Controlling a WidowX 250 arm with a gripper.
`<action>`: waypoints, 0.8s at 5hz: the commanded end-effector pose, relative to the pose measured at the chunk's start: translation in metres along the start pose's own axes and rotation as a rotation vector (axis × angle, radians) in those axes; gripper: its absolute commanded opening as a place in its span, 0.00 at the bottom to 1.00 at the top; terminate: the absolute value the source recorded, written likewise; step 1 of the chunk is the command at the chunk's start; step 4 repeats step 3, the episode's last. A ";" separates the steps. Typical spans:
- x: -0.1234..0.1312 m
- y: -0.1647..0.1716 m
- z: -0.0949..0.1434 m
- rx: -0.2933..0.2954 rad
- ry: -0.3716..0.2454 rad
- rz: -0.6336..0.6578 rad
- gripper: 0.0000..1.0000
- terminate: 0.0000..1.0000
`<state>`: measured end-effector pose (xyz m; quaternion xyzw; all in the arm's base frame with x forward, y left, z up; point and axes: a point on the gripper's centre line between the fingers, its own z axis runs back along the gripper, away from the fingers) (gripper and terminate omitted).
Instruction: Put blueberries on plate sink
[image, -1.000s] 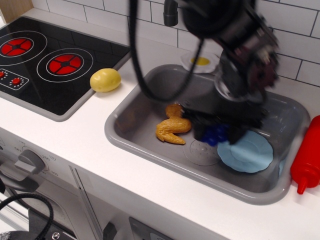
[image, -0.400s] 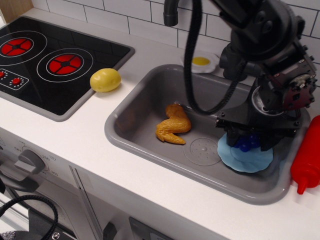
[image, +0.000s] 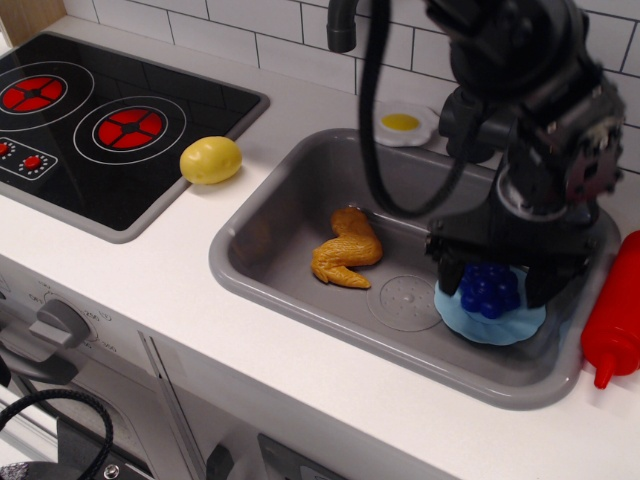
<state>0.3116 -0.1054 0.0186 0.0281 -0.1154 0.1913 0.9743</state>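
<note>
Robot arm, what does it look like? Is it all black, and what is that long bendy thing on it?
The arm is mostly black and chunky, built of rounded, blocky parts, with a reddish-brown patch on its right side. The bendy thing is a thick black cable that hangs down in a loop. At the bottom, the gripper is black too, with two dark fingers.
</note>
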 end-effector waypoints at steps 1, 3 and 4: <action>0.032 0.017 0.083 -0.045 -0.144 -0.027 1.00 0.00; 0.032 0.017 0.083 -0.045 -0.144 -0.027 1.00 1.00; 0.032 0.017 0.083 -0.045 -0.144 -0.027 1.00 1.00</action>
